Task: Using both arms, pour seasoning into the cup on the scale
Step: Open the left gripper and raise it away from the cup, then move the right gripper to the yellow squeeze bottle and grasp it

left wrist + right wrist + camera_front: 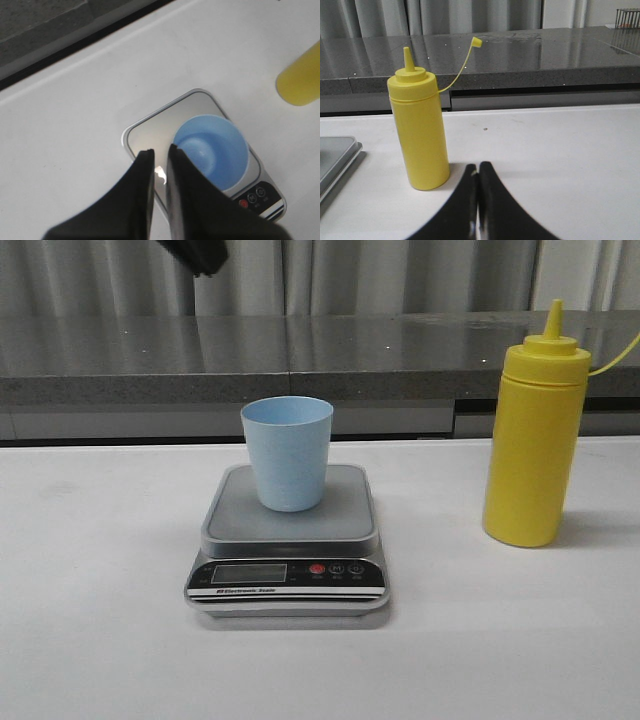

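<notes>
The pale blue cup (288, 455) stands upright and empty on the platform of the silver scale (230, 525) at the table's middle. To its right, on the table, is the yellow seasoning bottle (533, 440), its nozzle uncovered and its small cap (476, 42) dangling on a thin tether. My left gripper (160, 151) hovers high over the scale (150, 130) beside the cup (212, 152); its fingers stand a narrow slit apart with nothing between them. Low over the table, my right gripper (477, 167) is shut and empty, just right of the bottle (420, 135).
A grey stone counter (300, 350) runs along the back behind the white table (100, 640). A dark part of the left arm (195, 255) shows at the top of the front view. The scale's corner (335, 155) lies left of the bottle.
</notes>
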Available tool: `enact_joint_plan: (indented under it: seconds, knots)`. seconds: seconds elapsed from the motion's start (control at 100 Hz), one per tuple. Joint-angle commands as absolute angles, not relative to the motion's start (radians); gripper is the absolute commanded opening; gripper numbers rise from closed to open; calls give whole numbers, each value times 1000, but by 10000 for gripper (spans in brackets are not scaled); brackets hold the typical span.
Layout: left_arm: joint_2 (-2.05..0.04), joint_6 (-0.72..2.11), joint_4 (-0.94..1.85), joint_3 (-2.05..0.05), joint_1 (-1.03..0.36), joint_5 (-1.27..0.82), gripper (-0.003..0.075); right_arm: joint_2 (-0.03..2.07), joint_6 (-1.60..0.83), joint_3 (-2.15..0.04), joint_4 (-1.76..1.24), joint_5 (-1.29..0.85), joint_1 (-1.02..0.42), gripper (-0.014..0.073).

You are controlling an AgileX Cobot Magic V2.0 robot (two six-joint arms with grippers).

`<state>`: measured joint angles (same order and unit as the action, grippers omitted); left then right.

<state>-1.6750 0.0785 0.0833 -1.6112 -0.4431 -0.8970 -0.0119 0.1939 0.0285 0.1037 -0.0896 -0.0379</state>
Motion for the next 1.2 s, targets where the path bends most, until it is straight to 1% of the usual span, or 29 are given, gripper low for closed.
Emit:
enact_joint_plan:
  seconds: [0.0,0.12,0.43,0.74,0.97,1.19]
  knots:
    - [-1562,68,98,-1553,-416,-796,17,-32,188,9,112,-7,-41,-69]
    - [-1469,68,100,-1425,-378,-728,-20,-32,188,9,112,-7,-41,-69]
    - [-1226,68,140,-1108,-293,-589,-20,-32,188,9,112,-6,-41,-69]
    - [-906,68,139,-756,-295,-395,-20,-32,192,6,64,12,-41,-69]
    - [-658,68,141,-563,-295,-368,-20,-13,192,-60,61,-79,-41,-69]
    - [-442,68,141,-473,-295,-367,-20,96,192,-156,61,-146,-41,-69]
